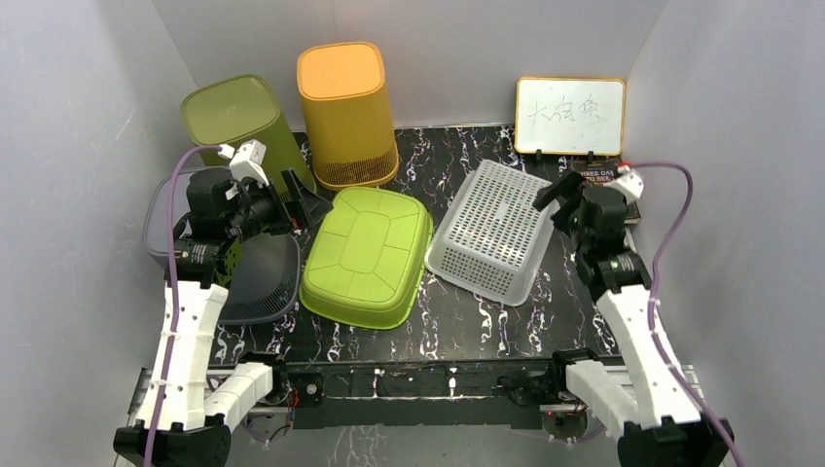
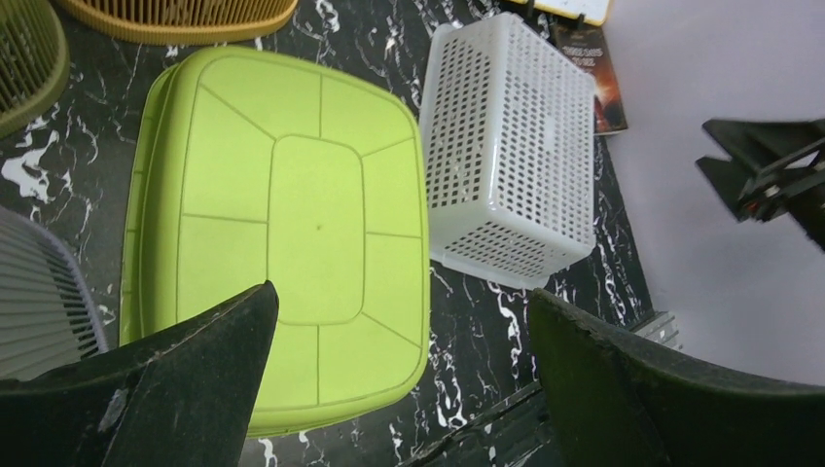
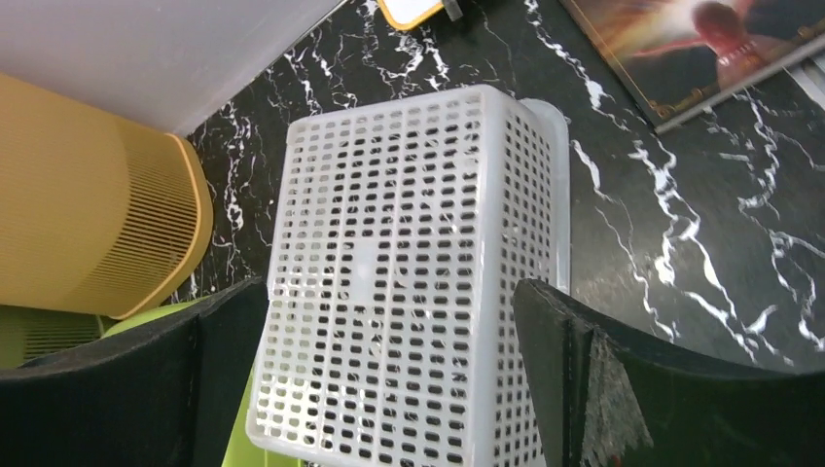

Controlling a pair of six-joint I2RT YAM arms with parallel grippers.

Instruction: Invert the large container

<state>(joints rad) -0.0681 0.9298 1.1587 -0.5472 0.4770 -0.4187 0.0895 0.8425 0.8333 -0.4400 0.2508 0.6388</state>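
Note:
The large white perforated container (image 1: 491,231) (image 2: 511,146) (image 3: 409,272) lies bottom up on the black marble table, tilted, with its left edge against a lime green tub (image 1: 368,255) (image 2: 282,224) that also lies bottom up. My right gripper (image 1: 553,202) (image 3: 389,321) hovers above the white container's right end, open, with nothing between its fingers. My left gripper (image 1: 304,199) (image 2: 399,311) stands open over the lime tub's left side, holding nothing.
An olive bin (image 1: 243,122) and a yellow slatted bin (image 1: 345,112) stand inverted at the back. A grey basket (image 1: 258,277) sits under the left arm. A small whiteboard (image 1: 569,115) and a book (image 3: 700,49) are at the back right. White walls enclose the table.

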